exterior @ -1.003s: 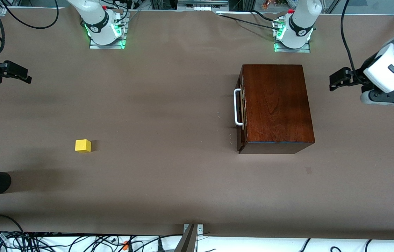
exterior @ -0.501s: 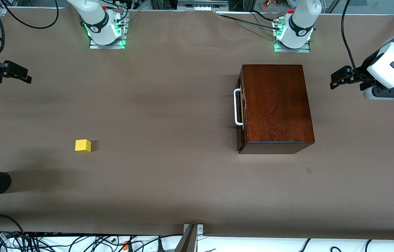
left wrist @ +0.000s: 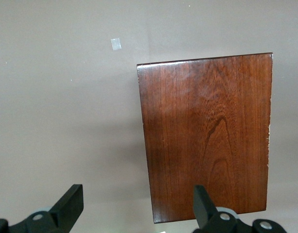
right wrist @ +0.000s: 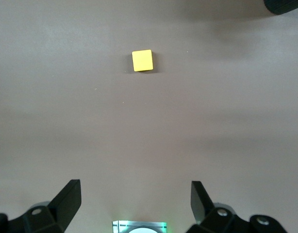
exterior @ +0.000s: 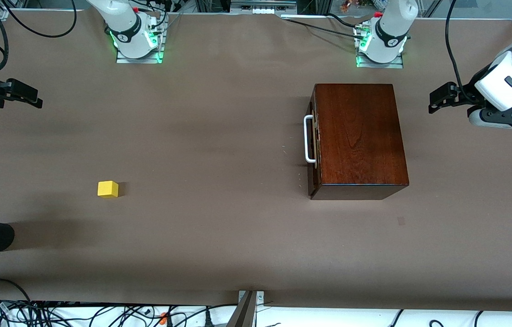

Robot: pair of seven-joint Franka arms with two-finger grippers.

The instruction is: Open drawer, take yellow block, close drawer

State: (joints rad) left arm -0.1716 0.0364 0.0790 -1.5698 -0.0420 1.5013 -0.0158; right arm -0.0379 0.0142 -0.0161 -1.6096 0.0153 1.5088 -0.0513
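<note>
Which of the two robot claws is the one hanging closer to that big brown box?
The left tool, hanging just off the glossy dark-brown wooden box; the right tool hangs at the table's right-arm end.

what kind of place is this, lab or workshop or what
Most likely a robotics lab: two arms are bolted to a paper-covered table, cables tangle along its edge, and only a few things sit on it, a wooden box, a yellow block and a black cylinder.

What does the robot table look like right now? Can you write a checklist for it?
Surface: brown table, flat, with a small pale patch.
Job's things: drawer shut in its wooden box; yellow block out on the table toward the right arm's end.
Clutter: a black cylinder near the yellow block.
Grippers: left claw open, up beside the box; right claw open, up at its end, empty.
Cables: tangle below the table's near edge.
Surroundings: two arm bases lit green.
</note>
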